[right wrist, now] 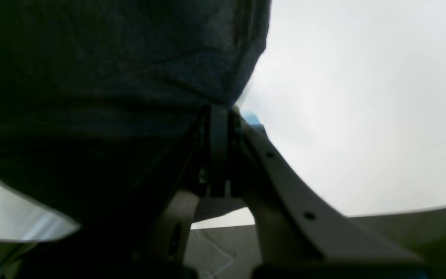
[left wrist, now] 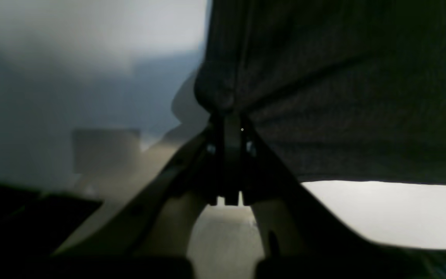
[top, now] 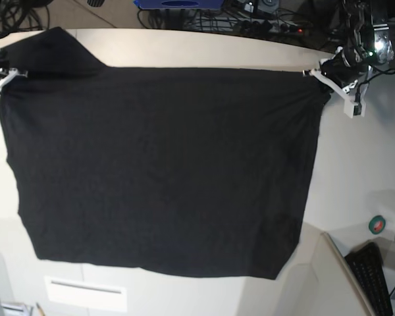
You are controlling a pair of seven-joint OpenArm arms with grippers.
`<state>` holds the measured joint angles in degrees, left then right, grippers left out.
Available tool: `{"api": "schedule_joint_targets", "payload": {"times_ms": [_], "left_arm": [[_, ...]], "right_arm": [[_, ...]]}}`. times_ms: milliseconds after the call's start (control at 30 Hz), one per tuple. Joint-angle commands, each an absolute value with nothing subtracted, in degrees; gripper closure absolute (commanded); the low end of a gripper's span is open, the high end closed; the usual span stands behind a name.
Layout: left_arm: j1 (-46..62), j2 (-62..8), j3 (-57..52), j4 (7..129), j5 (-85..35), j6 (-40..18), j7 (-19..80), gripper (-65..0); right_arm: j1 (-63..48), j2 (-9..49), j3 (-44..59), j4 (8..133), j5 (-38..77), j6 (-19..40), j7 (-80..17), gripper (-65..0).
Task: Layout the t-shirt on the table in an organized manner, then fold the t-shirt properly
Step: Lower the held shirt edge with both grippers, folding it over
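Base view is showing the t-shirt (top: pixel 161 171) hanging as one broad black sheet, stretched between the two arms and draping down over the counter (top: pixel 355 178), its lower hem reaching toward the counter's near edge. The right gripper (top: pixel 10 74) is pinching the shirt's upper corner at that view's left; the left gripper (top: pixel 319 74) is pinching the opposite upper corner. In both wrist views the jaws are standing fully closed, a bunch of dark cloth squeezed between the tips of the left gripper (left wrist: pixel 227 116) and of the right gripper (right wrist: pixel 219 112).

The step in hand looks like spreading the shirt flat. To do it well, both arms should be keeping even tension across the top edge so the cloth is not sagging in the middle, lowering together, and letting the hem settle first so the body is laying out without folds. Pulling harder on one side would skew the sheet.

The cloth is soft and matte, a fine knit with a faint ribbed grain visible in the left wrist view (left wrist: pixel 343 97) and gathered wrinkles fanning out from each pinch (right wrist: pixel 130 58). No print is showing on the side facing the camera. The counter is smooth and off-white, curving away beside the shirt's right edge. A small green roll (top: pixel 376 225) and a keyboard (top: pixel 372 276) are lying beyond the shirt's lower right corner.
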<state>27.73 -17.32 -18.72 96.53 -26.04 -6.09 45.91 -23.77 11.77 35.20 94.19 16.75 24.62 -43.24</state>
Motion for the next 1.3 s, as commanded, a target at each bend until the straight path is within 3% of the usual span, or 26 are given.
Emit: {"api": "schedule_joint_targets", "payload": {"times_ms": [0,300,600,800,1267], "left_arm": [[28.7,-18.1,-19.3,99.0,-26.3,-6.5,45.1,0.0],[31.6,-17.1,-25.0,104.7,-26.7,-6.4,46.5,0.0],[21.2,-15.9,-24.7,102.3,-26.3,-6.4,53.2,0.0],[14.5,-16.3,-24.6,96.4,-26.2,-6.4,53.3,0.0],[6.3,-16.4,-24.6,89.0,-26.2,-6.4,53.3,0.0]], "right_arm": [[-24.5,12.7,36.5,96.6,16.9,24.7,-43.6,0.0],[-22.4,12.4,37.6,99.6,16.8,24.7,-48.2,0.0],[-12.6,14.0,37.3,94.2,16.7,24.7,-51.0,0.0],[-6.6,17.3,31.8,86.5,16.7,24.5,-50.9,0.0],[4.8,17.5,27.9,78.8,12.5,24.4,-50.9,0.0]]}}
